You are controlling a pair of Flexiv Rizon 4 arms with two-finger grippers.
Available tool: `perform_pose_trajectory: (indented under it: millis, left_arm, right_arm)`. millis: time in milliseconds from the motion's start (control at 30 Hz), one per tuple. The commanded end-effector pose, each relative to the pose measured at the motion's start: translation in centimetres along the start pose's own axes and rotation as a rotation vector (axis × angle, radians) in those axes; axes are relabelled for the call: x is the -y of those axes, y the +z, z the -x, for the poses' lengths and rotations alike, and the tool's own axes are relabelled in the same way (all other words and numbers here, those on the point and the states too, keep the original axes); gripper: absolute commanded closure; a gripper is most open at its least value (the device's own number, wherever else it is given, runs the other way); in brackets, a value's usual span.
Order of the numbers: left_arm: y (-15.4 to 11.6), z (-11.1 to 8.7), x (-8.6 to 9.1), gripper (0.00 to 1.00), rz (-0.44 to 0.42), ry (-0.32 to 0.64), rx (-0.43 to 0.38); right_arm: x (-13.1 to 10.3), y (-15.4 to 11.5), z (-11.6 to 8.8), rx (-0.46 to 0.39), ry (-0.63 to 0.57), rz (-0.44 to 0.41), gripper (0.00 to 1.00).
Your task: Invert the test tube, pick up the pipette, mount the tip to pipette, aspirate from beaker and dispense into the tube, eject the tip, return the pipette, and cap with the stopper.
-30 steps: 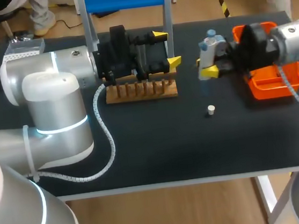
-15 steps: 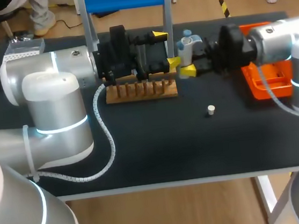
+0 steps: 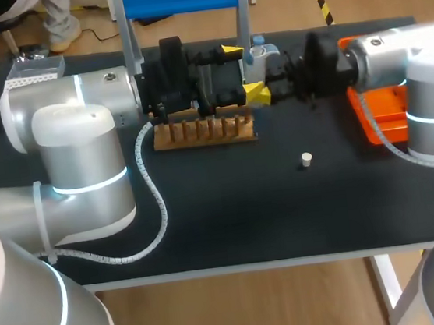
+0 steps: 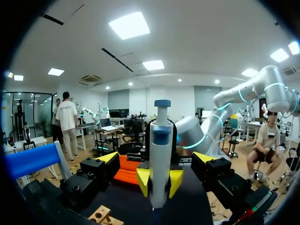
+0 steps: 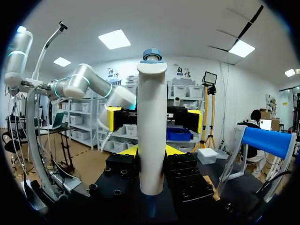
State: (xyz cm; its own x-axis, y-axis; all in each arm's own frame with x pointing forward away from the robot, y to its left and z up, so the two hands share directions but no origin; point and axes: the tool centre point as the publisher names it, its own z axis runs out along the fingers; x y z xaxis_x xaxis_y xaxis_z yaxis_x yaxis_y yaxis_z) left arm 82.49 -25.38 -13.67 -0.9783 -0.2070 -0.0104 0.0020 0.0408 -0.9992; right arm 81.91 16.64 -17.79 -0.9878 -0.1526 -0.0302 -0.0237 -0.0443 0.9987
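White pipette (image 5: 152, 131) — upright, blue-topped

Right gripper (image 5: 152, 151): both yellow tips press the white pipette (image 5: 152, 117) from two sides, low on its barrel. Pipette stands upright between the fingers, blue plunger cap at the top, bluish nozzle end showing below the black finger bodies.

Ahead, behind the pipette: left gripper (image 5: 154, 120) faces this way, its yellow tips wide apart, one showing either side of the barrel. Cannot tell whether it touches the pipette. Silver left arm (image 5: 89, 84) rises behind it.

To one side of the gripper: blue bar (image 5: 268, 140) on a white frame, standing on the black table (image 5: 243, 190). A sliver of wooden rack (image 5: 209, 182) shows beside the finger bodies.
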Motion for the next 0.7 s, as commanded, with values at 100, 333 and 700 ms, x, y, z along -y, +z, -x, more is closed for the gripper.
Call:
perform_pose_trajectory:
  millis: [100, 333, 700]
  left_arm:
    - [0.1, -0.1, -0.1, 0.0, -0.002, 0.001, 0.005]
    - [0.1, -0.1, -0.1, 0.0, -0.002, 0.001, 0.005]
    - [0.1, -0.1, -0.1, 0.0, -0.002, 0.001, 0.005]
  right_arm:
    - [0.3, 0.5, 0.9, -0.002, -0.002, 0.005, 1.0]
    - [0.2, 1.2, 1.4, 0.003, -0.008, 0.003, 1.0]
    - [0.1, 2.1, 1.8, 0.008, -0.02, 0.003, 1.0]
